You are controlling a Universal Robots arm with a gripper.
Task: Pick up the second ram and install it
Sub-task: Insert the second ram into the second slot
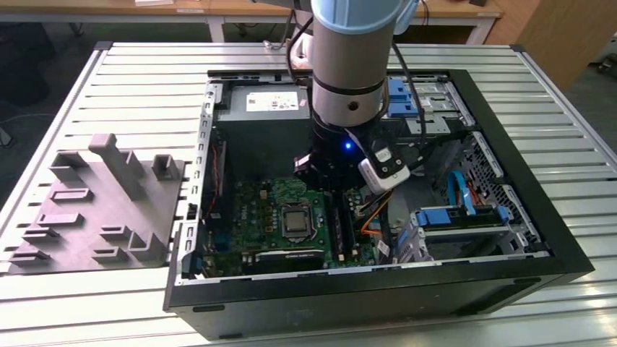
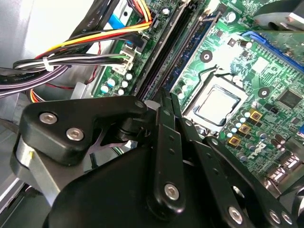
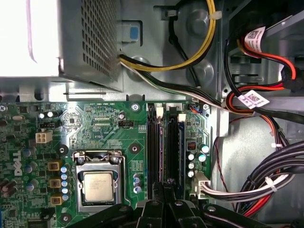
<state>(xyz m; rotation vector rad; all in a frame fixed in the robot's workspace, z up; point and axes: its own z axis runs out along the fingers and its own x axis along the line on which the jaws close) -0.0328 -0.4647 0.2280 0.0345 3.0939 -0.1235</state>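
While in fingers (image 2: 164, 128), ram (image 3: 163, 147) lengthwise along mobo slots (image 3: 153, 142).

My pincer (image 3: 166, 190) sits at the near end of the long black memory slots (image 3: 154, 147) on the green motherboard (image 3: 99, 121). The processor socket (image 3: 97, 185) lies just beside it, cable bundles (image 3: 266, 180) on the opposite side, and a grilled metal box (image 3: 90, 42) well ahead.

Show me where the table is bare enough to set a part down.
Bare slats of the table lie beyond the grey fixture toward the far edge, and on the exterior view's right of the computer case. Inside the case it is crowded: arm, cables, motherboard.
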